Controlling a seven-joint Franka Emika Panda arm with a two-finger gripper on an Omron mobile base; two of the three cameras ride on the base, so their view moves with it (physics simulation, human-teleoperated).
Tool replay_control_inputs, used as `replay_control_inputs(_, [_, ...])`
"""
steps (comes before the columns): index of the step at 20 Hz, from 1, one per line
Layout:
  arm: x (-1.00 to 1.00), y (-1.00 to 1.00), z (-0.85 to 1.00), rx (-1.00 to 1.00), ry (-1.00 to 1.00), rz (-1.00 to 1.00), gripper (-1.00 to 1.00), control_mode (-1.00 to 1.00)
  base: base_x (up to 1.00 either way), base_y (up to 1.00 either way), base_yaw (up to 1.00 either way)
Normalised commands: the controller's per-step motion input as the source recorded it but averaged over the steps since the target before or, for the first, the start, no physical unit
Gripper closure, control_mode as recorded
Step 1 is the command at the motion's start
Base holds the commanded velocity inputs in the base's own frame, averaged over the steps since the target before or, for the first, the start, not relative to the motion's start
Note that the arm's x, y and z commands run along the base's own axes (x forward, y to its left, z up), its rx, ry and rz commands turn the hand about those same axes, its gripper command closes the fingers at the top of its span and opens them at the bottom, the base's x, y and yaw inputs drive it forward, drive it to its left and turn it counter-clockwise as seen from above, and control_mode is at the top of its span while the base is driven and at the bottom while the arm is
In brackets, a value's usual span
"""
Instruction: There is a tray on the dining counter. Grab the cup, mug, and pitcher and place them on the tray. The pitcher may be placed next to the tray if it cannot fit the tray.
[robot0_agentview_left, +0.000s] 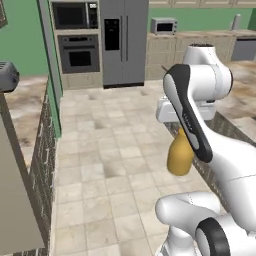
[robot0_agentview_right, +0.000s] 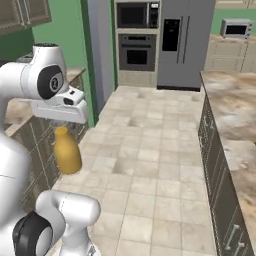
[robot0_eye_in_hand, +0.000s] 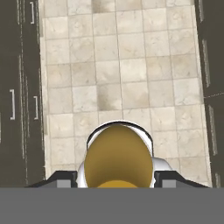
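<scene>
L base view: pitcher (robot0_agentview_left: 180, 157) hangs straight under the hand, neck up between the jaws, body below, long axis vertical. It's over bare floor tiles (robot0_agentview_left: 110, 150), touching no surface. Gripper (robot0_agentview_left: 184, 131) mostly hidden behind the dark-striped forearm, but the bottle hanging there free reads as a grip on the neck. Beige marbled top (robot0_agentview_left: 240, 107) lies to the arm's R, behind it; can't tell from here if that's the dining counter.

R base view: same thing from the other side. Pitcher (robot0_agentview_right: 67, 151) upright below the white hand, gripper (robot0_agentview_right: 62, 127) closed round its neck, dark cabinet fronts (robot0_agentview_right: 30, 145) just behind it. Long marbled counter (robot0_agentview_right: 235, 125) runs down the R edge, well apart from the load, across the open floor.

Hand view: looking down along the bottle, pitcher (robot0_eye_in_hand: 118, 161) sits dead centre between the 2 finger tips (robot0_eye_in_hand: 61, 178), floor aisle beneath, dark cabinet faces on both sides.

Judgement: carry phase, 1 of 3 items in hand. The relation that matters is load vs tray, and the tray's direction can't be read here. Tall load, so keep it vertical and clear the counter edge before lowering.
</scene>
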Motion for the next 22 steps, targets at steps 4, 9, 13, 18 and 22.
replay_control_inputs(4, [0.0, 0.0, 0.0, 0.0, 0.0, 0.0, 1.0, 1.0, 1.0, -0.17, -0.19])
replay_control_inputs(9, [0.0, 0.0, 0.0, 0.0, 0.0, 0.0, 1.0, 1.0, 1.0, 0.0, -0.16])
replay_control_inputs(13, [0.0, 0.0, 0.0, 0.0, 0.0, 0.0, 1.0, 1.0, 1.0, 0.0, -0.18])
replay_control_inputs(18, [0.0, 0.0, 0.0, 0.0, 0.0, 0.0, 1.0, 1.0, 1.0, 0.0, -0.19])
replay_control_inputs(22, [0.0, 0.0, 0.0, 0.0, 0.0, 0.0, 1.0, 1.0, 1.0, 0.0, -0.19])
